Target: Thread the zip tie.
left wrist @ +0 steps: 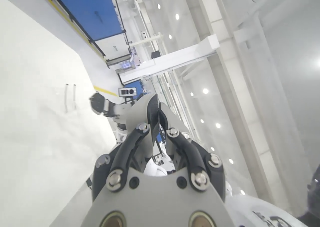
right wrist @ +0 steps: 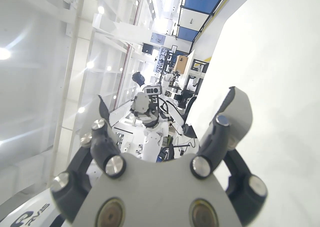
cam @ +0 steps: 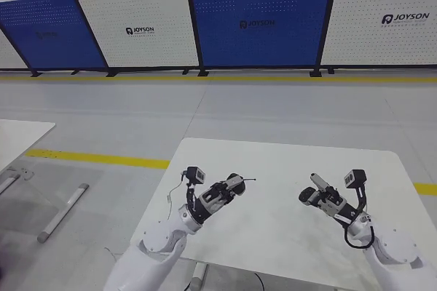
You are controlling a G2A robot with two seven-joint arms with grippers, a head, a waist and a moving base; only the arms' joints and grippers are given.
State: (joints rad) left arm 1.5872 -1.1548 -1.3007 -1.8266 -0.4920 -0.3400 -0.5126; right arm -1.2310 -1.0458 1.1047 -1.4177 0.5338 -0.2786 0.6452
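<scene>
A thin black zip tie [cam: 249,179] sticks out sideways from my left gripper [cam: 237,182], which hovers over the near left part of the white table [cam: 277,156]. In the left wrist view that gripper [left wrist: 155,109] has its two pads pressed together, and the tie itself is too thin to make out there. My right gripper [cam: 311,188] hangs over the near right part of the table, facing the left one across a gap. Its fingers [right wrist: 235,103] stand wide apart with nothing between them. The left gripper [right wrist: 140,104] shows beyond them.
Two thin pale strips [left wrist: 70,96] lie on the table beyond the right gripper [left wrist: 98,104]. The table's far half is bare white surface. A second table [cam: 14,138] stands off to the left, and blue and white panels [cam: 262,29] close off the floor behind.
</scene>
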